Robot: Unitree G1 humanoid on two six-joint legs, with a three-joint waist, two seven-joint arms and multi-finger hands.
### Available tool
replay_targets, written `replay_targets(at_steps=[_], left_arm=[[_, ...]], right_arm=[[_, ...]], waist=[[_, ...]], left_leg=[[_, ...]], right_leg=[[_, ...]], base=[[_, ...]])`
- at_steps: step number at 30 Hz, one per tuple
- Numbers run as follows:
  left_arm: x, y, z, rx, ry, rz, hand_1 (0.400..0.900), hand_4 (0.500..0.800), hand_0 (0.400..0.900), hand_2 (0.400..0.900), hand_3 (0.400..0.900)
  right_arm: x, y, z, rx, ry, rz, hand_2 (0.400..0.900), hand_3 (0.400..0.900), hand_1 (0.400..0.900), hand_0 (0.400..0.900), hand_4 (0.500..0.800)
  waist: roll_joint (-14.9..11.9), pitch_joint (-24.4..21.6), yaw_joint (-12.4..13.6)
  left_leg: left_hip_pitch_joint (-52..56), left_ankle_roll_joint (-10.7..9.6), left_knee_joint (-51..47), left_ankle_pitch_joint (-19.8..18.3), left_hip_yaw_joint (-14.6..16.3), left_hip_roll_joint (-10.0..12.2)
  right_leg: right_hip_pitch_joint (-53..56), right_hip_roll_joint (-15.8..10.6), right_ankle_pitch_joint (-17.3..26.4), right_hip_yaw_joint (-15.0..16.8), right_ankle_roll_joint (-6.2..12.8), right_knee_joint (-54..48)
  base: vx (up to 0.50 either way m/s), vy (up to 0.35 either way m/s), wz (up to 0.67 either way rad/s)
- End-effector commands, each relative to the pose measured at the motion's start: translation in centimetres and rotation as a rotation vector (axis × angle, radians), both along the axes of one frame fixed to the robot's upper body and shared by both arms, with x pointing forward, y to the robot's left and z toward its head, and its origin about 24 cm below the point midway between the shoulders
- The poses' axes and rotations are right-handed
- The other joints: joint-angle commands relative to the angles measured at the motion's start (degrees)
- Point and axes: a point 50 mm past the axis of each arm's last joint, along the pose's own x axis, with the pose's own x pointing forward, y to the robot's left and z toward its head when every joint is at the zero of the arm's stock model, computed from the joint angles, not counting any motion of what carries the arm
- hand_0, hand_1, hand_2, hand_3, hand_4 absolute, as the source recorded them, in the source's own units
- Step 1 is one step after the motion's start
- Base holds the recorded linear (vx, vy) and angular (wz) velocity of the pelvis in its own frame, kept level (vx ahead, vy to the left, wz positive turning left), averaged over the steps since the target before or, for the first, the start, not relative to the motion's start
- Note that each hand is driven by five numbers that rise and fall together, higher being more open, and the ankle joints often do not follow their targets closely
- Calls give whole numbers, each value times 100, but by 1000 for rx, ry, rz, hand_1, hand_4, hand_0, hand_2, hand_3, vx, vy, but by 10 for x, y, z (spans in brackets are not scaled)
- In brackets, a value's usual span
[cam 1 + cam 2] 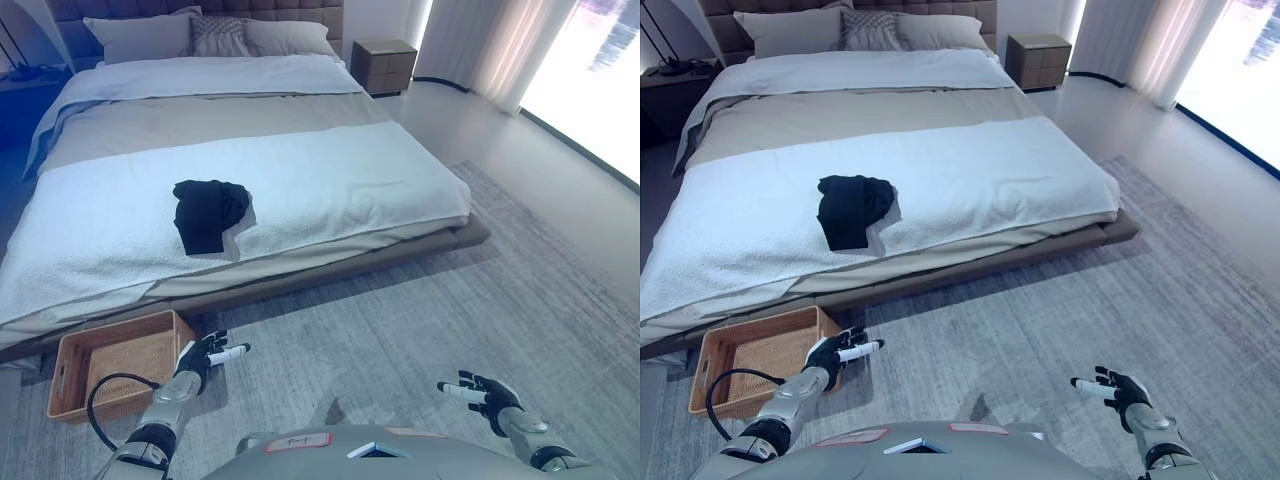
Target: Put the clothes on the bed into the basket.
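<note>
Where a grey rug [450, 330] covers the bedroom floor, a low bed [330, 170] under a white blanket carries a crumpled black garment [207, 213], its long axis running toward the foot edge. Below it stands a wicker basket [70, 365]. Left hand [203, 357] and right hand [487, 393] hover with fingers spread, empty.

Black clothes [852, 210] bunched on the bed [970, 170], basket [715, 358] on the floor, both hands open, left hand [832, 353], right hand [1118, 390]
</note>
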Motion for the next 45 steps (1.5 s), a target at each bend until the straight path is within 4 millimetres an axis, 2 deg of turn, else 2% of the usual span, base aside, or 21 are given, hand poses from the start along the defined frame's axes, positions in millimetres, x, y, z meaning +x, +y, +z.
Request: replay_targets(at_steps=[1, 15, 22, 26, 32, 33, 36, 37, 38, 39, 40, 41, 45], left_arm=[[49, 12, 26, 51, -173, -13, 900, 800, 900, 900, 900], [49, 10, 25, 52, -167, -24, 900, 800, 900, 900, 900], [55, 9, 28, 59, -188, -28, 900, 800, 900, 900, 900], [60, 9, 32, 60, -213, -23, 900, 800, 900, 900, 900], [64, 7, 36, 54, -241, -26, 900, 800, 900, 900, 900], [67, 6, 38, 49, -253, -32, 900, 800, 900, 900, 900], [72, 7, 41, 58, -264, -49, 900, 800, 900, 900, 900], [72, 7, 41, 58, -264, -49, 900, 800, 900, 900, 900], [74, 8, 44, 66, -275, -53, 900, 800, 900, 900, 900], [76, 10, 46, 73, -277, -54, 900, 800, 900, 900, 900], [76, 11, 46, 73, -277, -54, 900, 800, 900, 900, 900], [77, 14, 48, 83, -284, -51, 900, 800, 900, 900, 900], [75, 16, 48, 83, -280, -43, 900, 800, 900, 900, 900]], right_arm=[[32, -3, 9, -25, -103, 6, 900, 900, 900, 900, 800], [33, -3, 9, -24, -102, 10, 900, 900, 900, 900, 800], [37, -3, 10, -21, -115, 1, 900, 900, 900, 900, 800], [41, -1, 10, -17, -118, 5, 900, 900, 900, 900, 800], [41, -1, 10, -15, -116, 0, 900, 900, 900, 900, 800], [40, -3, 10, -20, -117, -6, 900, 900, 900, 900, 800], [37, -7, 11, -25, -117, -22, 900, 900, 900, 900, 800], [37, -7, 11, -25, -117, -23, 900, 900, 900, 900, 800], [34, -7, 11, -26, -115, -34, 900, 900, 900, 900, 800], [33, -6, 10, -21, -112, -37, 900, 900, 900, 900, 800], [33, -6, 10, -21, -113, -37, 900, 900, 900, 900, 800], [30, -4, 8, -11, -105, -41, 900, 900, 900, 900, 800], [27, 0, 5, 6, -101, -46, 900, 900, 900, 900, 800]], waist=[[-103, -224, -16], [-125, -185, -29], [-179, -66, -49], [-250, 65, -34], [-329, 114, 44], [-360, 168, 68], [-350, 256, 67], [-355, 253, 73], [-311, 381, 54], [-290, 440, 42], [-294, 444, 50], [-256, 525, 47], [-238, 586, -12]], left_leg=[[-485, -209, -38, 170, -165, 221], [-491, -202, -38, 161, -153, 212], [-486, -87, 71, 34, -154, 80], [-513, 55, 276, -134, -93, -74], [-611, 202, 740, -496, -104, -319], [-697, 282, 980, -631, -149, -484], [-740, 455, 1110, -722, -249, -732], [-748, 459, 1117, -725, -242, -738], [-709, 590, 1180, -752, -332, -860], [-675, 645, 1196, -765, -367, -907], [-675, 647, 1201, -769, -359, -911], [-601, 734, 1179, -780, -410, -963], [-449, 755, 1199, -897, -507, -995]], right_leg=[[-403, -153, 342, -221, 125, 109], [-434, -167, 353, -200, 147, 126], [-610, -319, 276, -21, 170, 516], [-732, -461, 244, 124, 250, 781], [-709, -724, 296, 174, 363, 1025], [-773, -895, 475, 231, 398, 1294], [-1097, -1097, 997, 414, 289, 2004], [-1113, -1101, 993, 427, 292, 2017], [-1360, -1120, 1409, 581, 150, 2578], [-1476, -1100, 1552, 658, 103, 2824], [-1486, -1101, 1547, 673, 107, 2838], [-1669, -1050, 1589, 700, 23, 3171], [-2138, -1020, 1415, 533, 54, 3051]], base=[[0, 0, 0], [0, 0, 0], [4, 44, 1], [20, 98, -11], [49, 121, -4], [-4, 176, 10], [-10, 208, 18], [-41, 242, 23], [-42, 237, 19], [-42, 235, 19], [-2, 201, 14], [30, 175, 11], [123, 80, 27]])
